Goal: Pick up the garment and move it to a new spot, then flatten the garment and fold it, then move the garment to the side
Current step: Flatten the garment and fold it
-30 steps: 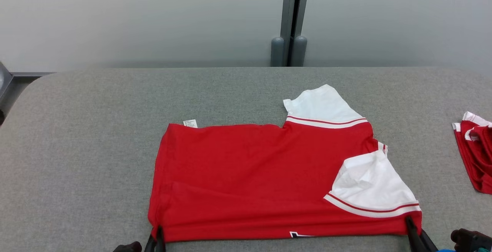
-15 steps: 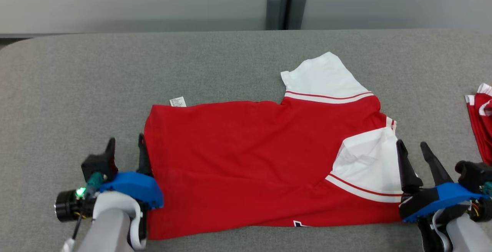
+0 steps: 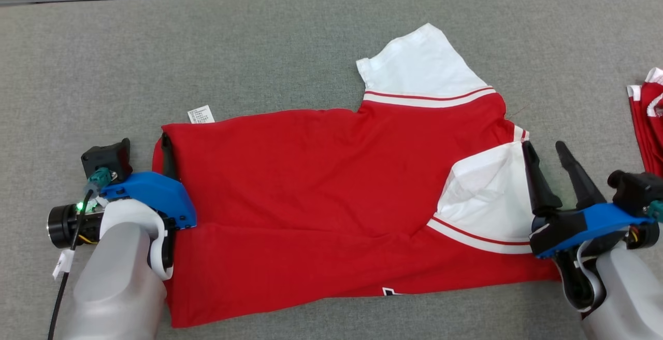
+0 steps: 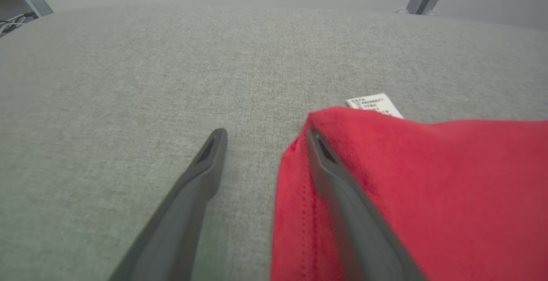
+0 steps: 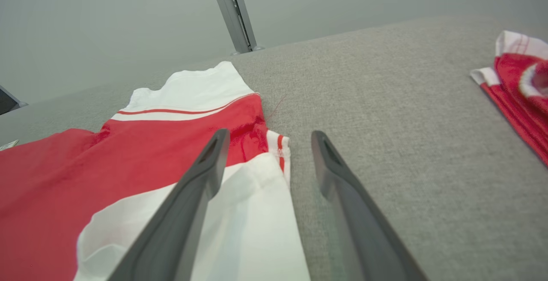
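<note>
The garment, red with white sleeves, lies spread on the grey table, one white sleeve folded over its right part. My left gripper is open at the garment's left edge. In the left wrist view, the left gripper has one finger above the red hem and the other over bare table. My right gripper is open at the garment's right edge. In the right wrist view, the right gripper has one finger above the white sleeve and the other over the table. Neither holds anything.
Another red and white garment lies bunched at the table's right edge, also seen in the right wrist view as a red pile. A white label sticks out at the garment's far left corner. A grey wall and post stand behind the table.
Both grippers were shut on the garment's near corners; they have let go, opened, and moved forward along its side edges. The head camera has tilted down.
</note>
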Motion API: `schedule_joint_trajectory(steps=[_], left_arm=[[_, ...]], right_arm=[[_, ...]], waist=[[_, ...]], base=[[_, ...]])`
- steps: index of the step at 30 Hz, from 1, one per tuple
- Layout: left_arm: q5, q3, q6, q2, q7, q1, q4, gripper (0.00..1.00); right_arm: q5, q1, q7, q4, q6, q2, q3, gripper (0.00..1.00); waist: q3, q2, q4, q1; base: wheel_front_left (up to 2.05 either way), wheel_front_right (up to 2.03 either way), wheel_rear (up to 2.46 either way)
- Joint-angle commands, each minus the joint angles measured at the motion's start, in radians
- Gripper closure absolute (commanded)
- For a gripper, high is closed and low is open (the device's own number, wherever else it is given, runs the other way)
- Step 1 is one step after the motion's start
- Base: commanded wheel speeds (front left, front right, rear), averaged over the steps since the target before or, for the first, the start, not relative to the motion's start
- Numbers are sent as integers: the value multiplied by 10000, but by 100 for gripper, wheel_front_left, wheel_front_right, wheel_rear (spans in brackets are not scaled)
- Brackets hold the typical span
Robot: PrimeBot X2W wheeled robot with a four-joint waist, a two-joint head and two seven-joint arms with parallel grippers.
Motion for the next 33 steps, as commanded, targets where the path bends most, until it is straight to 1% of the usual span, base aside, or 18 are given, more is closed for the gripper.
schedule_joint_trajectory(steps=[1,6,12,13,14,15,16,18,19,21,22,25,29,30,33], left_arm=[[-41,0,-89,26,-86,-282,208,0],[-99,-197,-412,-304,-361,-579,795,0],[138,-571,-472,-467,-493,-890,1559,0],[166,-654,-500,-516,-512,-982,1663,25],[254,-771,-537,-574,-512,-1062,1756,56],[293,-858,-589,-632,-502,-1145,1849,92],[324,-965,-628,-692,-473,-1234,1933,100],[414,-1142,-723,-777,-425,-1425,2090,100],[414,-1142,-723,-777,-425,-1425,2090,100],[436,-1291,-770,-897,-483,-1631,2150,100],[445,-1355,-813,-947,-511,-1754,2167,100],[358,-1520,-811,-1040,-685,-1998,2019,100],[251,-1783,-657,-1106,-862,-2110,1479,100],[124,-1912,-689,-1126,-891,-2049,1253,100],[-305,-2375,-537,-1136,-926,-1806,445,100]], right_arm=[[78,-236,-33,-40,1,-145,15,0],[119,-685,-33,-67,3,-421,130,0],[-56,-1872,25,439,1,-907,863,0],[-52,-2151,119,582,3,-965,1029,0],[-79,-2474,239,766,1,-1068,1169,0],[-128,-2797,367,938,1,-1156,1338,0],[-112,-3147,496,1132,1,-1226,1437,0],[-171,-3803,928,1624,1,-1370,1676,0],[-171,-3803,928,1624,1,-1370,1676,0],[-94,-4494,1273,2134,1,-1474,1735,0],[-249,-4796,1495,2379,1,-1635,1888,0],[-87,-5543,2081,3127,3,-1723,2017,0],[-19,-6292,2639,3878,1,-2044,2386,0],[73,-6439,2716,4062,1,-2042,2421,0],[132,-6816,2912,4576,1,-2189,2572,0]], waist=[[66,-3,-25,-2],[271,-3,16,-2],[479,-3,244,-2],[522,-3,302,-2],[579,-3,377,-2],[631,-3,448,-2],[701,-3,540,-2],[833,-3,730,-2],[833,-3,730,-2],[978,-3,956,-2],[1063,-3,1095,-2],[1246,-3,1503,-2],[1472,-3,2069,-2],[1516,-3,2177,-2],[1648,-3,2515,-2]], base=[[0,0,0],[0,0,0],[0,0,0],[0,0,0],[0,0,0],[0,0,0],[0,0,0],[0,0,0],[0,0,0],[0,0,0],[0,0,0],[0,0,0],[0,0,0],[0,0,0],[0,0,0]])
